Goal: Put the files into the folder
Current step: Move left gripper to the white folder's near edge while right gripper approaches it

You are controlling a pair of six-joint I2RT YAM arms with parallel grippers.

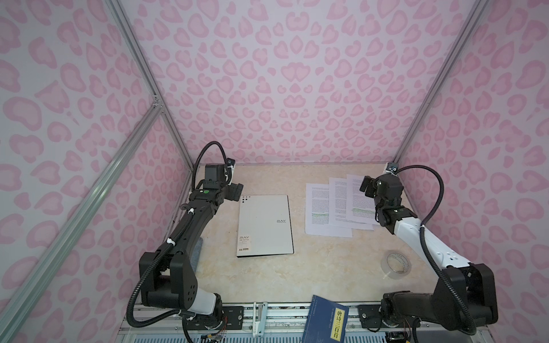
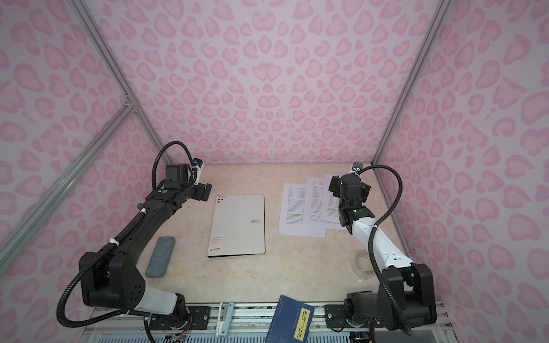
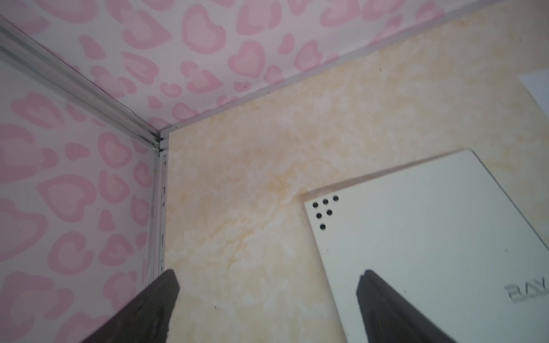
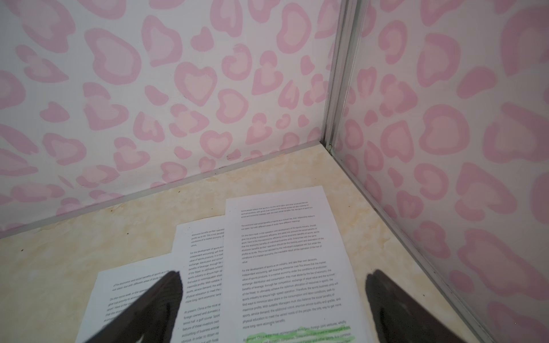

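The folder (image 1: pixel 264 225) (image 2: pixel 237 225) lies shut and flat mid-table, grey-white cover up, "RAY" logo showing. The files (image 1: pixel 319 205) (image 2: pixel 292 205), three overlapping printed sheets with green highlights, are fanned out at the back right. My left gripper (image 1: pixel 234 191) (image 2: pixel 205 191) hovers open by the folder's far-left corner; in the left wrist view its open fingers (image 3: pixel 269 277) straddle the folder's (image 3: pixel 430 231) long edge, holding nothing. My right gripper (image 1: pixel 367 185) (image 2: pixel 334 184) hangs open above the rightmost sheet; the right wrist view shows it (image 4: pixel 274 276) empty over the files (image 4: pixel 282 252).
A clear tape roll (image 1: pixel 396 264) (image 2: pixel 362 262) sits at the right, by the right arm. A blue book with a yellow label (image 1: pixel 326 319) overhangs the front edge. A grey pad (image 2: pixel 160 257) lies under the left arm. Pink-patterned walls enclose three sides.
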